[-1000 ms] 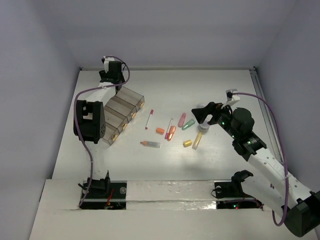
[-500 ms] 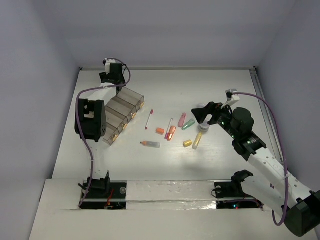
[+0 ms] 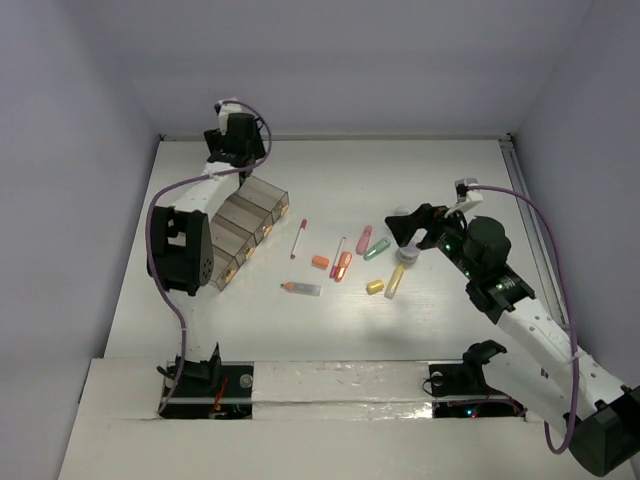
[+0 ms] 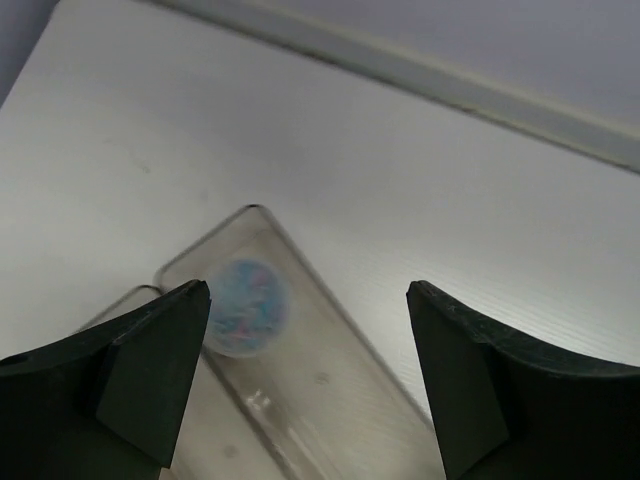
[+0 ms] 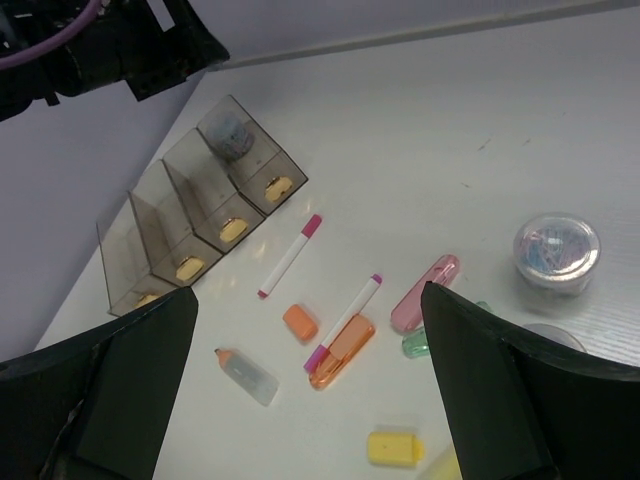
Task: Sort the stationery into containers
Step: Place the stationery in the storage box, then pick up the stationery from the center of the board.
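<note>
Four smoky clear containers (image 3: 243,226) stand in a slanted row at the left. My left gripper (image 3: 236,152) hangs open above the far end of the farthest one (image 4: 330,380), which holds a blue-grey disc (image 4: 243,305). The gripper (image 4: 308,292) is empty. Loose stationery lies mid-table: two white pens (image 5: 290,255) (image 5: 345,322), an orange stub (image 5: 300,322), an orange case (image 5: 342,352), a pink stick (image 5: 425,292), a green stick (image 5: 415,343), a yellow stub (image 5: 393,447) and a clear stick (image 5: 245,375). My right gripper (image 3: 402,232) is open and empty, above the right end of this group (image 5: 308,295).
A round clear tub of blue-grey clips (image 5: 556,250) sits to the right of the pink stick, with a second one (image 5: 548,335) partly hidden below it. A longer yellow stick (image 3: 395,281) lies near my right gripper. White walls close the table at the back and sides.
My left gripper has moved a little to the right and farther back over the containers' far end. The right arm has hardly moved.
</note>
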`<state>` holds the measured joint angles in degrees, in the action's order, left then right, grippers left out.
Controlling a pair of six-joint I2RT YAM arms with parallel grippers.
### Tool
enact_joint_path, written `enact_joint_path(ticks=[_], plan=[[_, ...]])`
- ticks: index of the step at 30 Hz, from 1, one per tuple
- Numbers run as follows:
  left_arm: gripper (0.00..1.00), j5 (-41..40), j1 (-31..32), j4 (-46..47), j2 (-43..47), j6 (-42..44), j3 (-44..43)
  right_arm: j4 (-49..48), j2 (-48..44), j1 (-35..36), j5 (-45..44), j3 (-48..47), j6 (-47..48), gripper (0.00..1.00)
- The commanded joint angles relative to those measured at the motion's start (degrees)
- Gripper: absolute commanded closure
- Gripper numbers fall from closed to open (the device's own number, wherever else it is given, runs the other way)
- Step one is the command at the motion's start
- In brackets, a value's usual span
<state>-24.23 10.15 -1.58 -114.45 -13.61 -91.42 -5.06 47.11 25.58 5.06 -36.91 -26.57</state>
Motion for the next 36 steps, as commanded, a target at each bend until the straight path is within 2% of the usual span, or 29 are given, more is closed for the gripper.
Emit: enact_joint_path(ticks=[1,2,6,7,13,19,28,36], plan=[[0.23,2.0,9.6,2.1,7.7,-0.3,-3.9,-1.8,-2.9,0.3,-4.3,-0.4,0.6,0.0],[0.23,2.2,14.6,2.1,7.7,-0.2,-4.0,-1.6,-4.3,0.3,-4.7,-0.3,0.6,0.0],[0.22,7.8,25.1,1.8,5.0,-2.1,-5.8,-0.5,-10.0,0.3,-10.9,0.9,0.7,0.0],[0.22,10.2,26.9,1.8,3.0,-2.7,-7.3,-0.4,-11.4,0.3,-13.3,1.0,0.8,0.0],[0.17,13.2,36.1,-1.2,-4.9,-5.2,-15.5,0.0,-20.0,0.3,-17.9,2.6,0.7,0.0],[0.1,15.8,38.7,-7.1,-14.3,-6.1,-25.4,1.2,-21.5,0.3,-18.9,2.4,0.4,0.0],[0.07,17.5,41.4,-12.6,-21.6,-4.3,-31.1,1.2,-20.4,0.3,-17.4,2.0,0.2,0.0],[0.07,18.1,42.0,-12.9,-24.1,-3.8,-32.7,0.9,-19.9,0.3,-16.3,1.9,0.4,0.0]])
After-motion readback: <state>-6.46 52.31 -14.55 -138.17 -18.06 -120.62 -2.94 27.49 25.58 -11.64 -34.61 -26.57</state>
